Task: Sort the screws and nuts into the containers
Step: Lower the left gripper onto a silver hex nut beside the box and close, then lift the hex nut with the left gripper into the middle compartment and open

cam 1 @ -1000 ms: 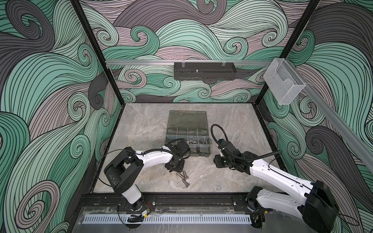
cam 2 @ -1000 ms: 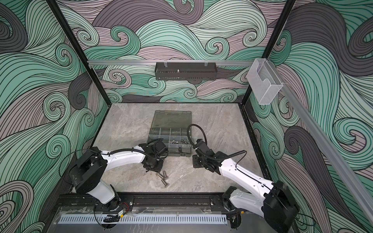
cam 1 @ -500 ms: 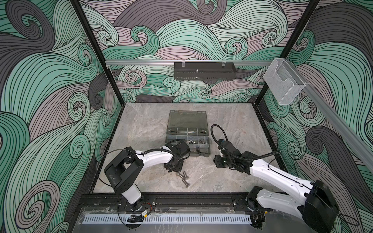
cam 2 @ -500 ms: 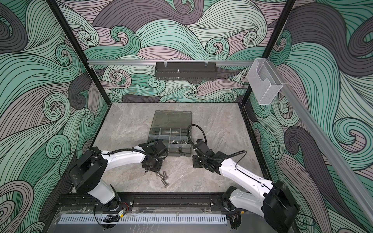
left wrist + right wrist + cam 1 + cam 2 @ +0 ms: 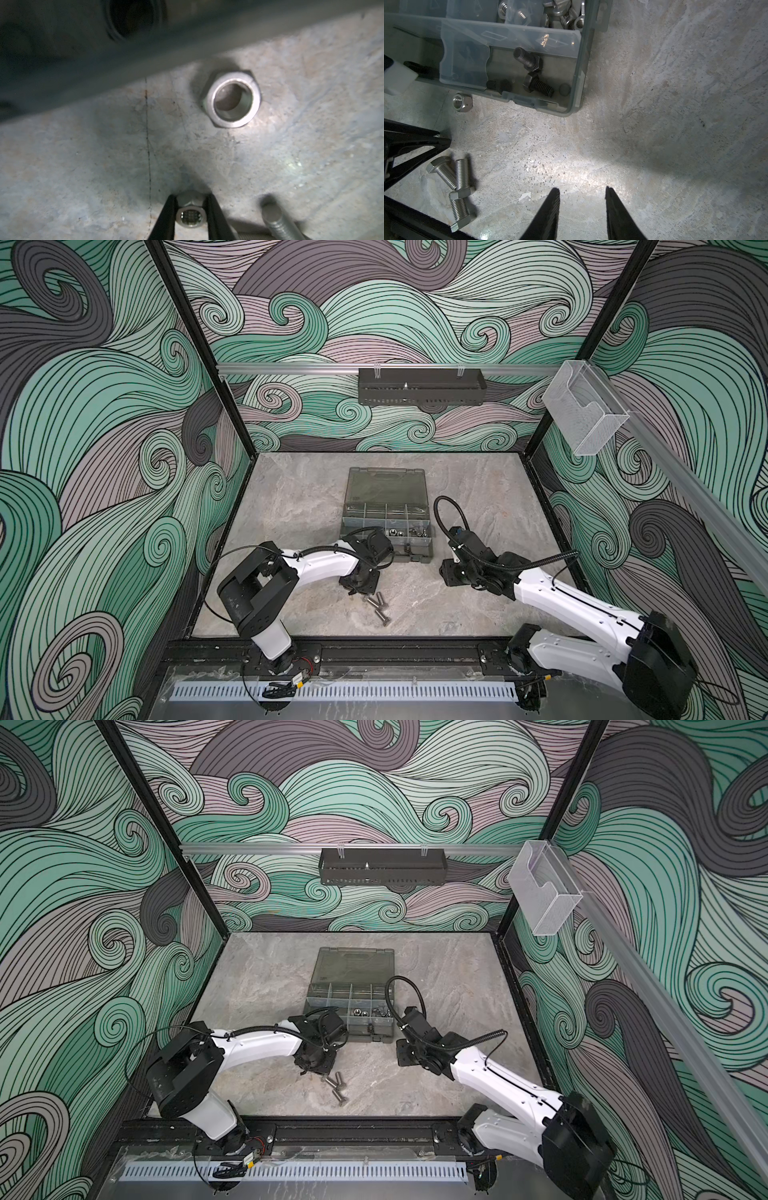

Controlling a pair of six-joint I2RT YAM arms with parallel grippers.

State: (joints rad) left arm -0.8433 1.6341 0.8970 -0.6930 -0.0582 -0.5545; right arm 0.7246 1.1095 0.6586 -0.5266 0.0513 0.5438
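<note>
In the left wrist view my left gripper is closing on a small silver nut on the table, both fingers at its sides. A second silver nut lies loose farther out, near the wall of the smoky-grey organiser case. Three silver screws lie beside the left gripper in front of the case's containers. Black screws sit in a near compartment. My right gripper is open over bare table, right of the case.
The case's lid lies flat open toward the back. A black perforated tray hangs on the back wall and a white wire-mesh basket on the right wall. The black front rail borders the table's near edge.
The left gripper's jaws are coming together onto the nut. Both arms stand almost where they were, and the screws have not moved.
</note>
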